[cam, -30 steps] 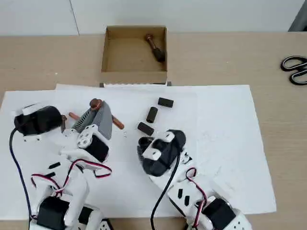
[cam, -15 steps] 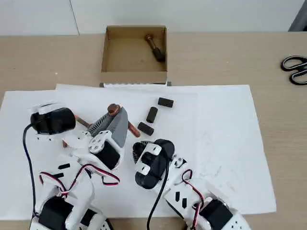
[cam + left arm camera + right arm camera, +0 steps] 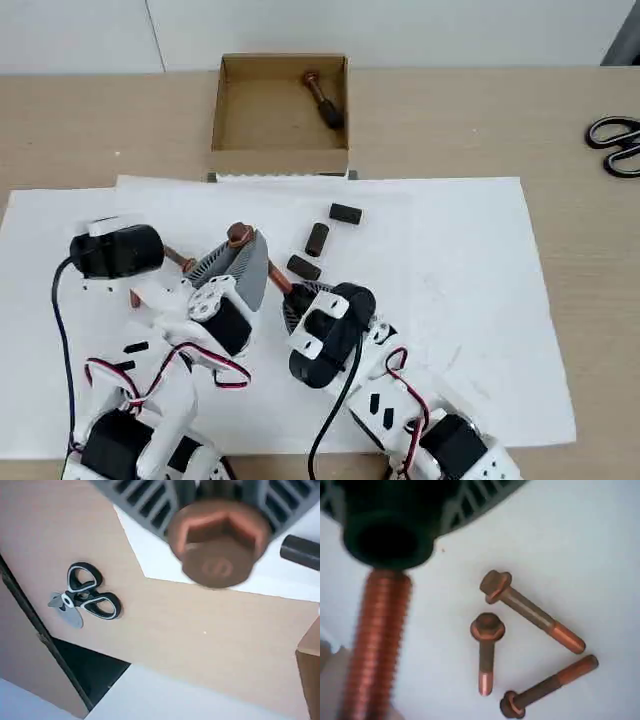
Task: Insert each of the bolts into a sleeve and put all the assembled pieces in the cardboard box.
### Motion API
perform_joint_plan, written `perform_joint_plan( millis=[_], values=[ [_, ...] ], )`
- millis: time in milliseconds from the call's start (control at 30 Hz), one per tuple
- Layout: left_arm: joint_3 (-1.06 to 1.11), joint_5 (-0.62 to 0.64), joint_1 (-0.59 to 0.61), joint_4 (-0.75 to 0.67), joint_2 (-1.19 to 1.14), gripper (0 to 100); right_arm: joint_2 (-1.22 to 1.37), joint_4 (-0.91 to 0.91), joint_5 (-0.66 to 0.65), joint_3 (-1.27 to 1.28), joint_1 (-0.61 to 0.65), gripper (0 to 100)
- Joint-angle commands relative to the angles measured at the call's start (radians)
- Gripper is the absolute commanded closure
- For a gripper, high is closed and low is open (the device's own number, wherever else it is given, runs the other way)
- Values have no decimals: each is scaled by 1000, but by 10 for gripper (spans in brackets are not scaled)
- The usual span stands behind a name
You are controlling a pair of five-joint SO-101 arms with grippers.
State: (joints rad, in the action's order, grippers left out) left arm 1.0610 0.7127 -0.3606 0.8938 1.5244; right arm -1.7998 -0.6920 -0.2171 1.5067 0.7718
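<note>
Left fingers [image 3: 135, 495]: closed on the held bolt [image 3: 217, 545] just behind its hex head; the shank sticks out toward the other arm
Right fingers [image 3: 480, 495]: clamped round the held sleeve [image 3: 387, 537]; its open bore faces the bolt's threaded end
Deciding relation: the threaded tip sits right at the sleeve's mouth; touching or just short, I cannot tell; shank and bore look close to one line, with the long axis running from left fingers to right fingers
Next move, as I judge it: a straight push along that axis; a slight tilt could catch the thread on the rim
Spare parts: loose sleeves [image 3: 316, 239] lie on the paper [image 3: 450, 280] just beyond the right arm; loose bolts [image 3: 486, 650] lie beside the left arm
Cardboard box [image 3: 215, 105]: at the far side of the worktop [image 3: 450, 120], well apart from both arms; one assembled piece [image 3: 323, 98] lies inside
</note>
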Motion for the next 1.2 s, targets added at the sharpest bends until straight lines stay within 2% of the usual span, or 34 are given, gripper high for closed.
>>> perform_joint_plan(
  millis=[0,500,667,800,1000,1167],
  values=[
    [-5,0,-5,2,11,995,-12,36,-11,-18,-8,996],
    [53,-5,-61,11,11,995,-13,38,-11,-20,-2,996],
    [56,-95,-71,14,14,995,-12,36,-11,-20,-2,996],
    [53,-183,-149,28,17,995,-10,28,-12,-12,-2,996],
    [53,-232,-181,35,18,995,-10,27,-12,-11,-2,996],
    [24,-247,-183,140,18,995,-10,28,-12,-11,-7,996]
  ],
)
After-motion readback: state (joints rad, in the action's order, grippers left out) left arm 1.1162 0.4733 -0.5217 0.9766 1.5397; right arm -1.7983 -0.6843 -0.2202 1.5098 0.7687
